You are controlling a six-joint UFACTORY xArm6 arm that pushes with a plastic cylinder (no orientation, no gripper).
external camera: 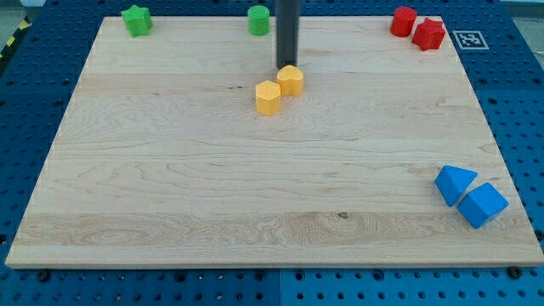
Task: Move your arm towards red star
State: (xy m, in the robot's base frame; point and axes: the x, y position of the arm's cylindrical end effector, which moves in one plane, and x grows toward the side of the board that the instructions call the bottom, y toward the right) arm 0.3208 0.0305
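**Listener:** Pale wood, is that what the work surface is made of?

**Operator:** Yes. I see a light wooden board point(255, 170) with fine grain running left to right. It lies on a blue pegboard bench point(25, 127) dotted with small holes. A black-and-white square marker point(467, 39) is fixed to the bench past the board's far right corner, and a strip of yellow-and-black tape point(10, 42) shows at the far left edge. No more of the room is visible.

**Listener:** Where is the rod?

**Operator:** The dark rod comes down from the far side, near the middle. My tip point(287, 67) rests just behind a yellow block point(291, 80), touching it or nearly so. A second yellow block point(268, 98) sits just beside that one, nearer and to its left. There are no jaws on this arm; the rod holds nothing.

**Listener:** And the red star?

**Operator:** The red star point(429, 33) is in the far right corner, well apart from my tip. A second red block point(404, 20) touches it on its left. A green star point(136, 19) is in the far left corner, and a green block point(258, 19) is just left of the rod. Two blue blocks, one wedge-like point(455, 184) and one boxy point(482, 204), touch at the near right.
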